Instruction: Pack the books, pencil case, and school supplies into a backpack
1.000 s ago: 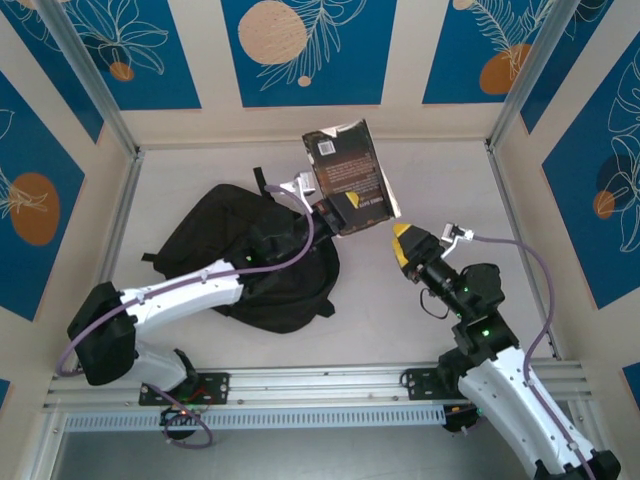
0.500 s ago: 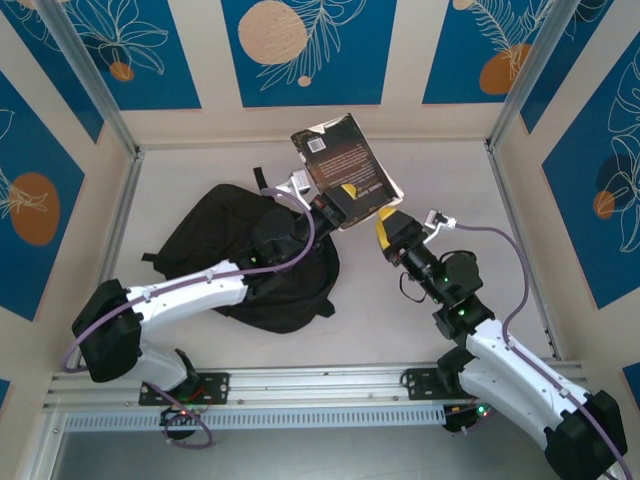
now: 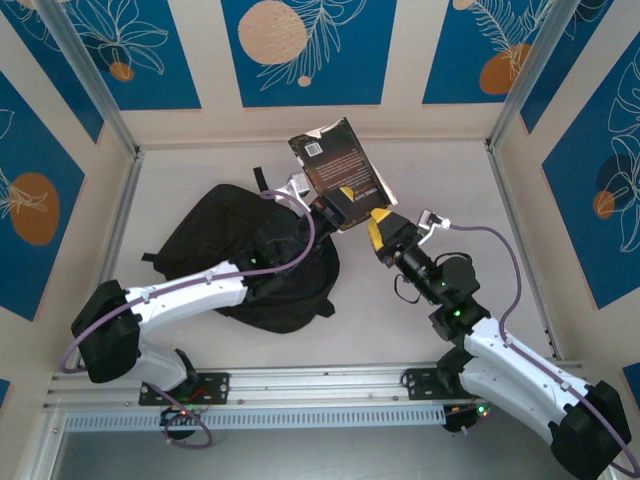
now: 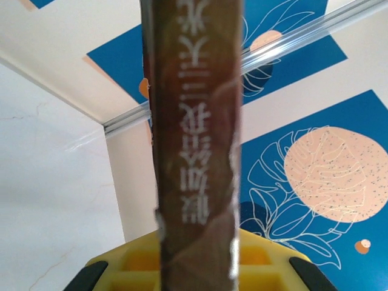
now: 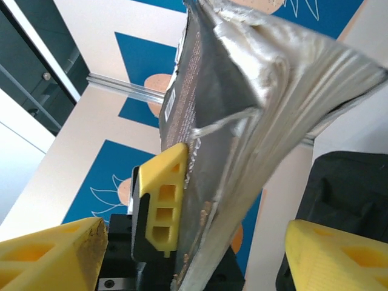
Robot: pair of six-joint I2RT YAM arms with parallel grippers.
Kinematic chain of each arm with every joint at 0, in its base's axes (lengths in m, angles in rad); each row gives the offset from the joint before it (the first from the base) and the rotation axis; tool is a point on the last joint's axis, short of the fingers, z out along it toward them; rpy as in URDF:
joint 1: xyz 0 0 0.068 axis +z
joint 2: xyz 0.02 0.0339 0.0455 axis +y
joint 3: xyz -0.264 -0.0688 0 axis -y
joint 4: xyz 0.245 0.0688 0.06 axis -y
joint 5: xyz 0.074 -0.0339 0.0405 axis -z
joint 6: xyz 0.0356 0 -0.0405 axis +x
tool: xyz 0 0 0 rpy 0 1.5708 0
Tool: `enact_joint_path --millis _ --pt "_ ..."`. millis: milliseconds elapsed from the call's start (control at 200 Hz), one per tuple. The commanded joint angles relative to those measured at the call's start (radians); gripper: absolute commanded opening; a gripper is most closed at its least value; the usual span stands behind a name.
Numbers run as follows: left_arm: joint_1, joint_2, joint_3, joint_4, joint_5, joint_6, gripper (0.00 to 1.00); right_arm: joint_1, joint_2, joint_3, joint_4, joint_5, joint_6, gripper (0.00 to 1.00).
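Note:
A black book (image 3: 340,168) with a white barcode label is held up in the air, tilted, above the right edge of the backpack (image 3: 230,255). My left gripper (image 3: 333,208) is shut on its lower edge. In the left wrist view the brown spine (image 4: 194,151) rises straight from between the jaws of the left gripper (image 4: 194,270). My right gripper (image 3: 381,228) is open just below the book's lower right corner. In the right wrist view the book's page edges (image 5: 254,115) hang between the spread fingers of the right gripper (image 5: 197,248), without touching them, and the left gripper's yellow finger (image 5: 160,200) presses the cover.
The black backpack lies slumped on the white table (image 3: 430,170) left of centre, under the left arm; its fabric (image 5: 345,188) shows at the right of the right wrist view. Blue patterned walls and metal corner posts (image 3: 520,70) close in the table.
My right gripper has moved left and forward, up to the book's lower right corner. The left gripper has swung the book slightly left and tilted it further.

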Motion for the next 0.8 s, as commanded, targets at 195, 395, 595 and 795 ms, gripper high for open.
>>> enact_joint_path --millis 195,395,595,795 --pt "-0.013 -0.025 0.034 0.067 -0.014 -0.035 0.0 0.019 0.081 0.054 0.068 0.064 0.013 0.84" --pt "-0.023 -0.007 0.027 0.056 -0.037 -0.093 0.0 0.001 0.23 0.163 0.164 0.038 0.017 0.66" --pt "-0.036 -0.032 0.019 -0.01 -0.099 -0.094 0.0 0.007 0.268 0.231 0.145 0.064 0.015 0.32" --pt "-0.043 -0.02 0.023 -0.014 -0.085 -0.099 0.0 0.01 0.263 0.249 0.107 0.076 0.008 0.0"
